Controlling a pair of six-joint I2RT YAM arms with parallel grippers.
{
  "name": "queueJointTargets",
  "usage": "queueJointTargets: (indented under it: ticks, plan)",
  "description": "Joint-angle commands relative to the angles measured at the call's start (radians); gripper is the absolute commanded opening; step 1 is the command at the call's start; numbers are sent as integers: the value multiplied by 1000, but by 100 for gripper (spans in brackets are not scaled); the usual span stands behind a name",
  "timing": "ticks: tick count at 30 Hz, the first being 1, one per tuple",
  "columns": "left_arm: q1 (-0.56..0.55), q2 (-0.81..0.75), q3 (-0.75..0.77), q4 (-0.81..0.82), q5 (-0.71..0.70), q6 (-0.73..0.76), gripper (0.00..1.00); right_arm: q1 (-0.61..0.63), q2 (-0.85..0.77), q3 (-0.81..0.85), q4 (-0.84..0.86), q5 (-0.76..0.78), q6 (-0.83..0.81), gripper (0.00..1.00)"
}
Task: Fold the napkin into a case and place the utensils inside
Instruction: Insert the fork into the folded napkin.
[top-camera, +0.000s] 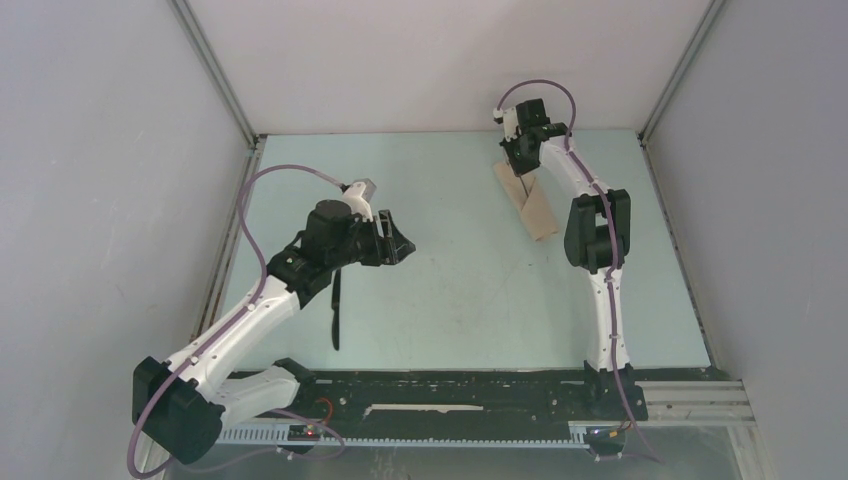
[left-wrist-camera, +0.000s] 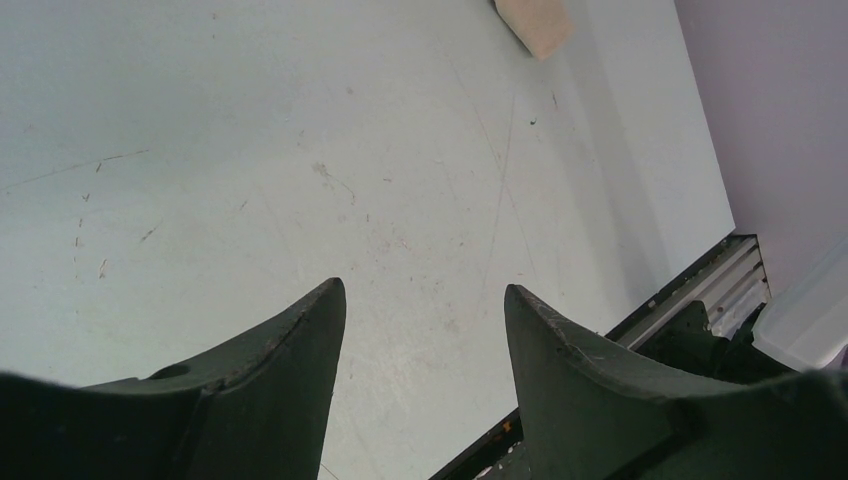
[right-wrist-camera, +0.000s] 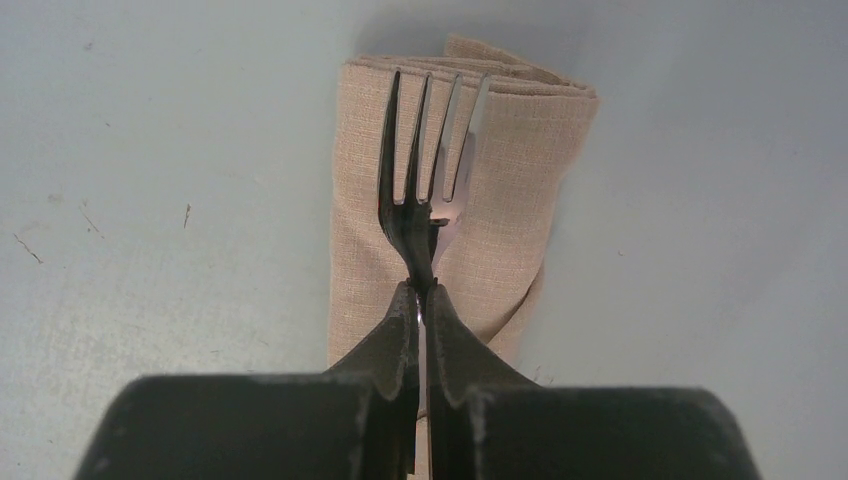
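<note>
The beige napkin lies folded as a narrow case (top-camera: 530, 205) at the far right of the table, also seen in the right wrist view (right-wrist-camera: 500, 220) and at the top edge of the left wrist view (left-wrist-camera: 540, 25). My right gripper (top-camera: 523, 160) (right-wrist-camera: 420, 292) is shut on the silver fork (right-wrist-camera: 420, 170), its tines pointing away just above the case's far end. The black knife (top-camera: 336, 310) lies on the table under my left arm. My left gripper (top-camera: 400, 245) (left-wrist-camera: 425, 290) is open and empty above bare table.
The pale green table (top-camera: 460, 290) is walled on three sides. A black rail (top-camera: 450, 390) runs along the near edge and also shows in the left wrist view (left-wrist-camera: 690, 300).
</note>
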Motion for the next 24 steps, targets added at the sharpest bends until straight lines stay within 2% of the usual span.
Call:
queueJointTargets:
  ticks: [1, 10, 24]
  plan:
    - [9, -23, -11, 36, 25, -8, 67, -12, -61, 3, -25, 21, 14, 0]
    - [12, -20, -18, 44, 37, -12, 66, -14, -20, 43, -102, 21, 8, 0]
    - [14, 5, -23, 61, 64, -22, 67, 0, 39, 92, -178, 131, -26, 0]
